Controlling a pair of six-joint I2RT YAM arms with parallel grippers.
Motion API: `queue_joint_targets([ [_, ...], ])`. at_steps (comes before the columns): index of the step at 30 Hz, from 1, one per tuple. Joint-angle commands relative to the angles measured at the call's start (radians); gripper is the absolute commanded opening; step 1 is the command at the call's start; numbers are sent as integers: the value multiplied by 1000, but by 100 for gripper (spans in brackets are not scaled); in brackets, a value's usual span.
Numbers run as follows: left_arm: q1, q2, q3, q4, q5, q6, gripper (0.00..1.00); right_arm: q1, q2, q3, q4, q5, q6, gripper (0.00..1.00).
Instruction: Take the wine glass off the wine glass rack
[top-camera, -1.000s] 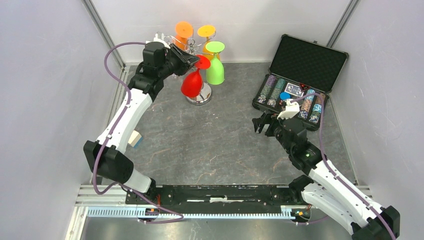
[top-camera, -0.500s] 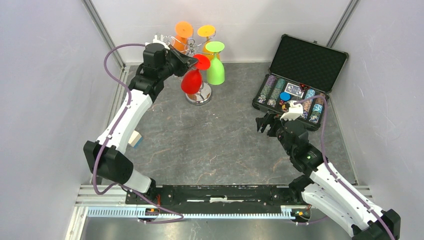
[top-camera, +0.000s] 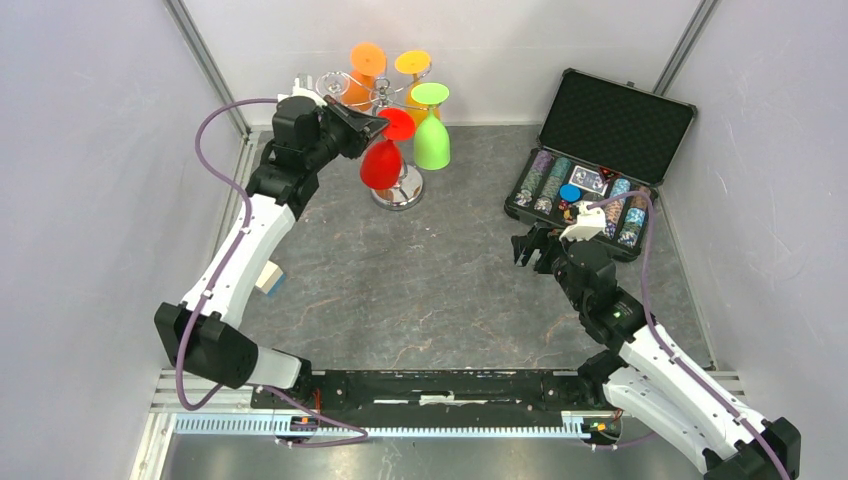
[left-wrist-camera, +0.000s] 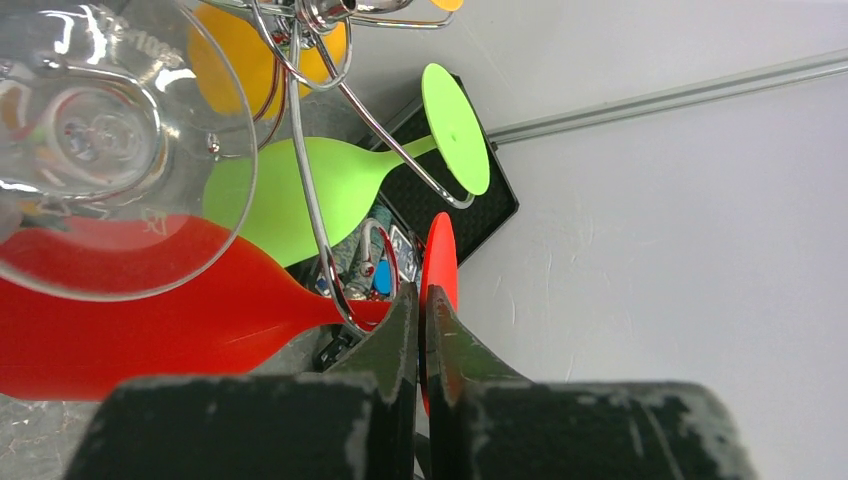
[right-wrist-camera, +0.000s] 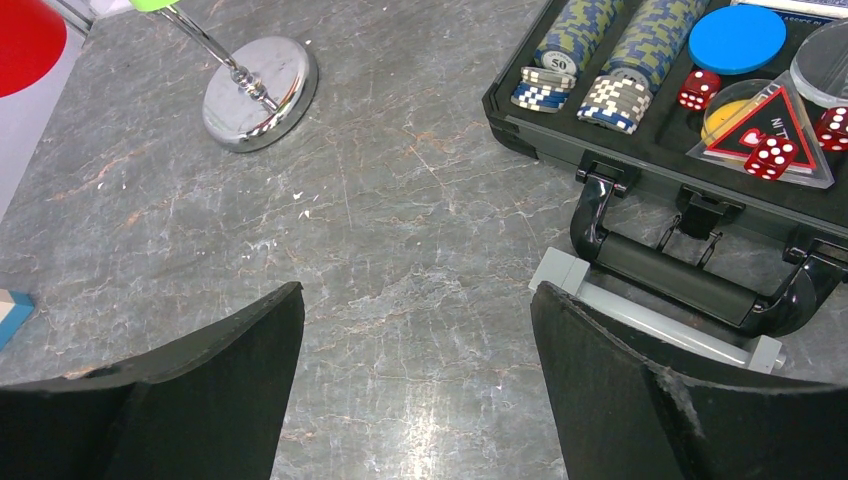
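Wine glass (top-camera: 379, 165), the red one, hangs upside down from the wine glass rack (top-camera: 398, 196). The left claw (left-wrist-camera: 421, 300) is pinched almost shut on the rim of its flat foot (left-wrist-camera: 440, 255). Since a second ago, claw and glass have slid slightly leftward, so the pull-out looks begun. A wire scroll arm (left-wrist-camera: 312, 200) is hooked around the stem, though, so the glass is not free. A green glass (left-wrist-camera: 300, 185) and a clear glass (left-wrist-camera: 100, 150) hang just beside it, near enough to knock. Open worktop (top-camera: 430, 290) lies nearer the bases, and the left wall sits close behind the arm. Right claw (right-wrist-camera: 415, 295) hovers wide open and empty near the chip case (top-camera: 600, 170).
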Motion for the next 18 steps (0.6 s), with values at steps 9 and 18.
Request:
queue_joint_targets([
  [9, 25, -69, -45, 72, -84, -50, 2, 0, 3, -8, 17, 11, 5, 89],
  [18, 31, 42, 72, 62, -68, -30, 2, 0, 13, -11, 15, 7, 5, 89],
])
